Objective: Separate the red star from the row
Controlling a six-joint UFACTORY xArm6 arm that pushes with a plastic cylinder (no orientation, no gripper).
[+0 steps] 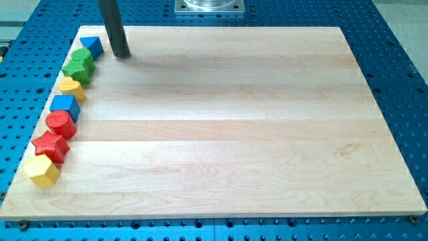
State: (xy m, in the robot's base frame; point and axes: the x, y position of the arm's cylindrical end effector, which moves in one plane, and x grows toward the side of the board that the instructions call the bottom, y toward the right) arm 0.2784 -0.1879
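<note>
A row of blocks runs down the left edge of the wooden board (227, 120). The red star (51, 146) lies second from the bottom, between a red round block (61, 124) above and a yellow hexagon (42, 171) below. Higher up sit a blue cube (65, 106), a yellow block (71, 87), two green blocks (79, 64) close together, and a blue block (91, 46) at the top. My tip (121, 55) rests on the board at the view's top left, just right of the top blue block, far from the red star.
The board lies on a blue perforated table (401, 80). A metal mount (209, 7) shows at the view's top middle.
</note>
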